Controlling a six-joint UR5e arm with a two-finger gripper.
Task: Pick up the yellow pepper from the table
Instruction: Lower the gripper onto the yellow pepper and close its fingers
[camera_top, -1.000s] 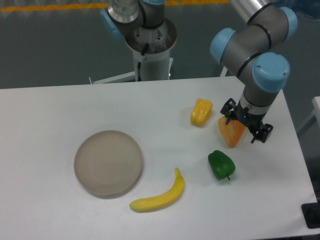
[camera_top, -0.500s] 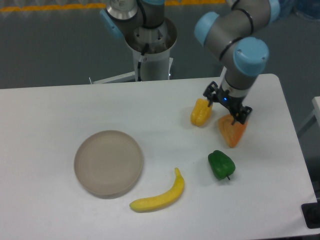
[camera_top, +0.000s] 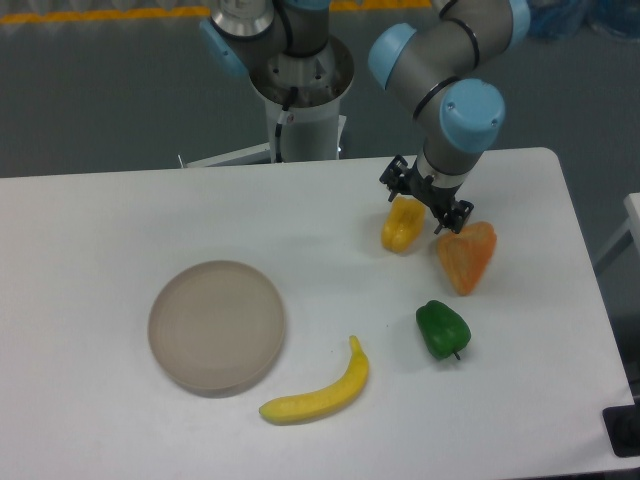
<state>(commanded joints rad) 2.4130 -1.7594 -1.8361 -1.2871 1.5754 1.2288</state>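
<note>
White, smooth table (camera_top: 120, 210) with rounded corners filled the view, dark grey floor behind it. At left lay a round, shallow grey-beige plate (camera_top: 217, 325). Further right, a long yellow toy banana (camera_top: 318, 391) lay near the front edge. The small glossy golden-yellow toy pepper (camera_top: 401, 226) rested on the table, right of centre, apparently untouched. The black two-finger gripper (camera_top: 425, 196) stood over the pepper's upper right end, jaws spread wide and empty. A green toy pepper (camera_top: 442, 329) and an orange wedge-shaped pepper (camera_top: 466, 256) lay to the right. Judged step: approach and alignment. The next move called for centring left over the pepper, descending, then closing.
</note>
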